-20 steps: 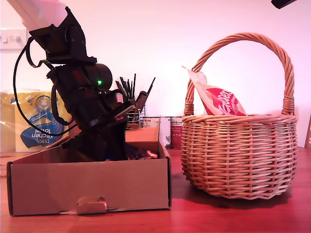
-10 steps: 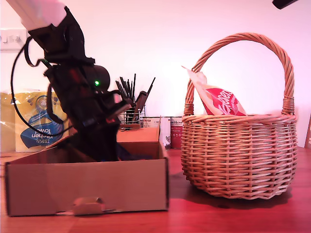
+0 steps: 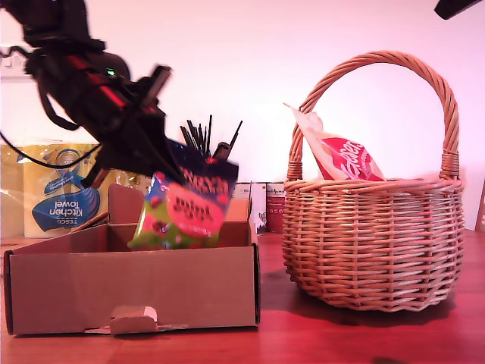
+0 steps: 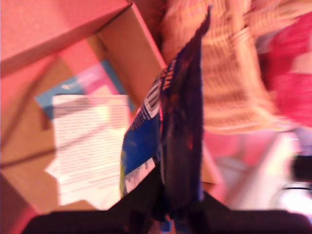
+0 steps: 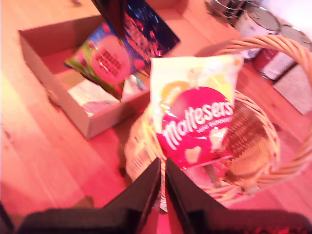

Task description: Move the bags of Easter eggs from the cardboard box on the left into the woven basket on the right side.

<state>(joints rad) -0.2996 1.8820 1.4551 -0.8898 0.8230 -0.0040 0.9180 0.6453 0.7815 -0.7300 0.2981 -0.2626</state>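
Claw one, my first gripper (image 3: 163, 171), pinches a blue bag (image 3: 186, 205) above the box (image 3: 129, 284), lifted since earlier. Only the second wrist view shows my second gripper (image 5: 161, 168), closed, above the basket (image 5: 253, 141) with its red bag (image 5: 195, 122).

You have a low brown cardboard box (image 3: 132, 284) of matt corrugated board, its cut edges rough and its inner floor dull, with a flat white printed paper sheet (image 4: 87, 146) lying on it. The blue-purple crinkly plastic bag with a pink round label (image 3: 186, 205) is glossy film, creased and catching light. The red-and-white plastic bag (image 5: 195, 122) shines the same way, smooth and slick. The round tan wicker basket (image 3: 375, 243) is woven cane, ribbed and rough, faintly lustrous. The reddish wooden table (image 3: 364, 337) looks polished and reflective. My first gripper (image 3: 163, 163) is matt black plastic.
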